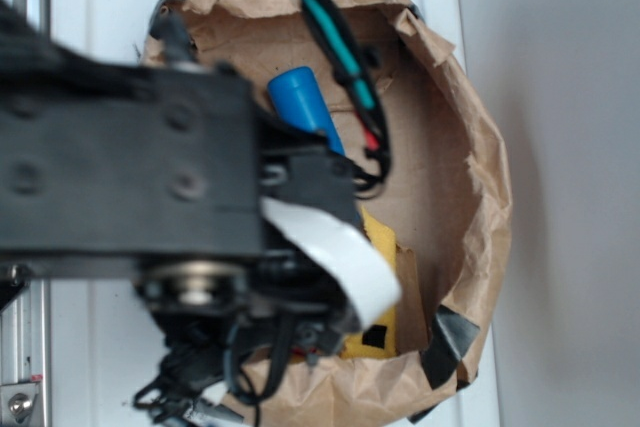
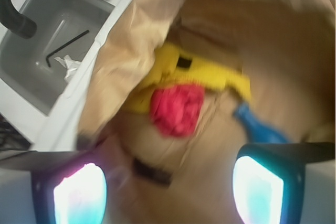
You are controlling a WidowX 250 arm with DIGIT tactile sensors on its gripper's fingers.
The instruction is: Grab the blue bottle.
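Item 1, blue bottle (image 1: 306,107): bright blue plastic, lying tilted inside a brown paper container (image 1: 478,197) with crumpled, rolled-down walls. In the exterior view its wide end points up and left, and its lower part is hidden behind the robot arm (image 1: 130,177). In the wrist view the narrow neck end shows just above the right fingertip (image 2: 258,190), close to it; contact cannot be told.

Item 2, end effector (image 2: 168,192): two glowing pads at the bottom of the wrist view, spread wide apart, nothing between them. It hangs over the inside of the paper container.

Item 3, yellow object (image 2: 210,74): a strip-like yellow piece with dark square marks, lying on the container floor beyond the bottle. Blurred; its kind cannot be told.

Item 4, red object (image 2: 177,108): crumpled, soft-looking, lying against the yellow object on its near side.

Item 5, sink (image 2: 50,51): grey basin set in the white table (image 1: 110,7), left of the container, holding a thin black angled tool (image 2: 65,45) and a scrap of white paper (image 2: 69,66).

Item 6, cables (image 1: 340,57): black, green and red, running across the container's upper part in the exterior view.
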